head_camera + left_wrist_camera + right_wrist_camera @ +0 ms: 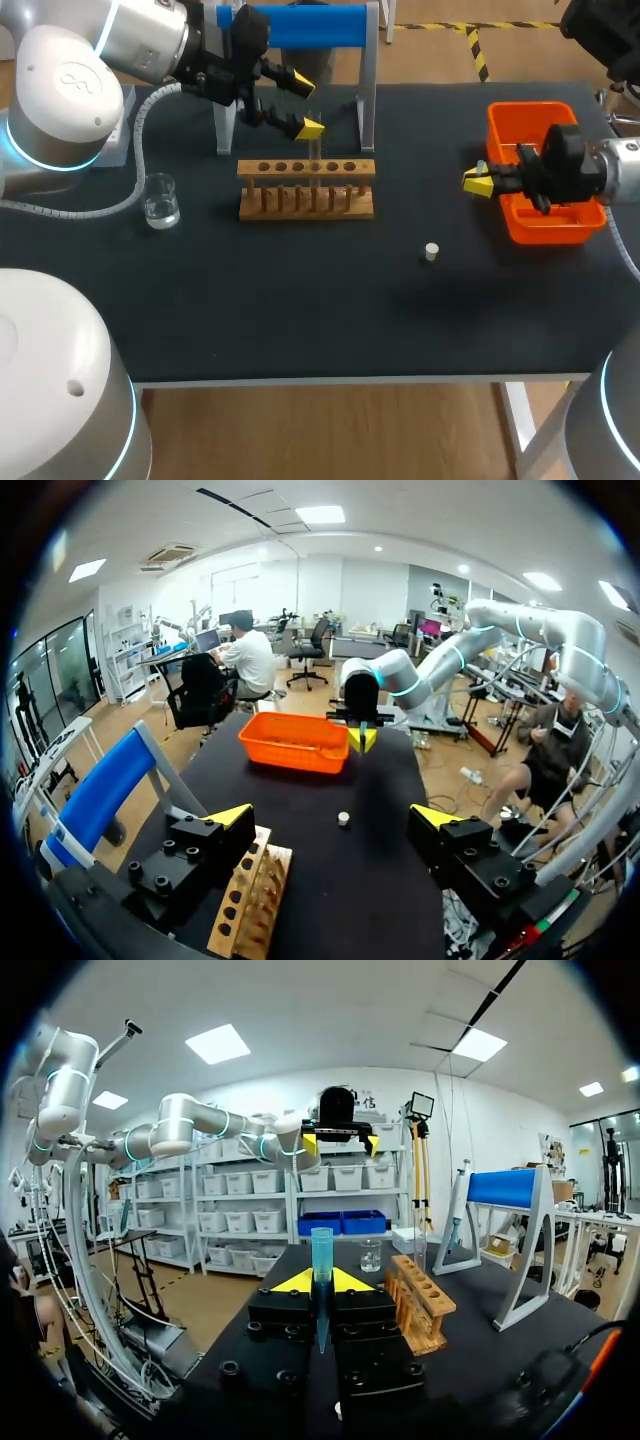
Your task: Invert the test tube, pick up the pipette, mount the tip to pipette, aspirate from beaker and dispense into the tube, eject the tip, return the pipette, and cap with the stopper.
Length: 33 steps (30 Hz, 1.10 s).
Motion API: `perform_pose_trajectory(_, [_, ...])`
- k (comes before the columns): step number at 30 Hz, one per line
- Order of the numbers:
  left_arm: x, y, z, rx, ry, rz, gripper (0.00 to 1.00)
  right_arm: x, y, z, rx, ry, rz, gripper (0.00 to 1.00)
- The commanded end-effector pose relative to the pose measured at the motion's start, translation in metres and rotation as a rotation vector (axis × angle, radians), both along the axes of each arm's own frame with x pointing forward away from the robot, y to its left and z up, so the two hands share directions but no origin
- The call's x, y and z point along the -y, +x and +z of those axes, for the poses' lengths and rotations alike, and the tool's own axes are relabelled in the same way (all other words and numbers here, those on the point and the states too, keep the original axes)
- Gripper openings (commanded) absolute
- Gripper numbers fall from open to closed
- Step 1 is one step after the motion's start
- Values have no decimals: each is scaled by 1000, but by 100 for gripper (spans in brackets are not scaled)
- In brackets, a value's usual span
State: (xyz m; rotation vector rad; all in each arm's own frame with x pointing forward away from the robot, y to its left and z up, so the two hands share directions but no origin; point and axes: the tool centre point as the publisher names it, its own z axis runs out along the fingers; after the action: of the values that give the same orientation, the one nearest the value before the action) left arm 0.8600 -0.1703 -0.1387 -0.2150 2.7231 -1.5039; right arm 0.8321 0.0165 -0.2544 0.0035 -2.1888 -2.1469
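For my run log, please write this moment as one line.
left gripper: open, over rack | right gripper: shut on tip, by bin | stopper: on table

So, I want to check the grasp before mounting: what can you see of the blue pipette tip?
The pipette tip is a slender cone of translucent blue plastic. Its wide open end is up and it tapers to a point below. It stands upright, clamped from both sides between the yellow fingertips of the right end effector. Nothing else touches it. It is held beside the orange bin.
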Motion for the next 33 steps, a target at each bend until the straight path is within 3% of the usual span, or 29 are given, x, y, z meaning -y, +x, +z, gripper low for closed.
perform_pose_trajectory(1, [-1, 0, 1, -2, 2, -1, 100, 0, -1, 0, 1, -2, -1, 0])
perform_pose_trajectory(16, [-1, 0, 1, -2, 2, -1, 100, 0, -1, 0, 1, -2, -1, 0])
perform_pose_trajectory(23, [-32, 13, -5, 13, -23, 86, 100, 0, -1, 0, 1, -2, -1, 0])
perform_pose_trajectory(33, [-50, 25, -3, 61, -81, 243, 100, 0, -1, 0, 1, -2, -1, 0])
